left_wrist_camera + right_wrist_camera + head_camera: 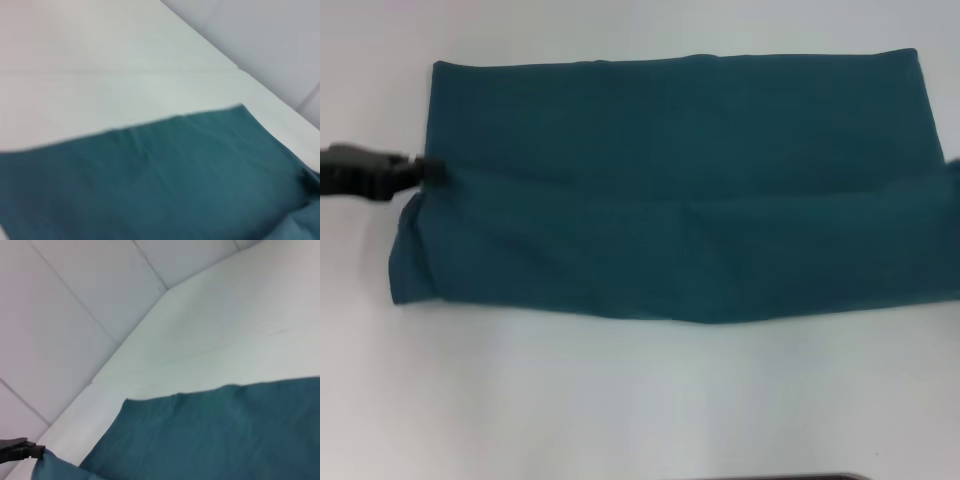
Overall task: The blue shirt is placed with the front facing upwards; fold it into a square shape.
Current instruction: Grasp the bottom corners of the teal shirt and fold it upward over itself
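You are looking down at the blue shirt (680,190), spread as a long, wide band across the white table (640,400). Its plain teal side faces up; no lettering or label shows. The far edge runs straight. The near edge sags to a shallow point near the middle. A horizontal crease crosses the cloth about midway between the far and near edges, where one layer lies over another. The shirt's right end runs to the border of the head view.

Your left gripper (428,171) reaches in from the left above the table. Its dark tip meets the shirt's left edge right at that crease. The cloth puckers slightly around the tip, and the fingers are clenched on the fabric.

The right wrist view shows the same dark tip (41,452) at the far corner of the cloth (225,435), with pale wall panels (75,325) behind the table.

In the left wrist view, the shirt (165,180) fills the lower part, and a dark form sits at its far end, likely the right gripper (311,180). Its grip state cannot be read.

No containers stand on the table.
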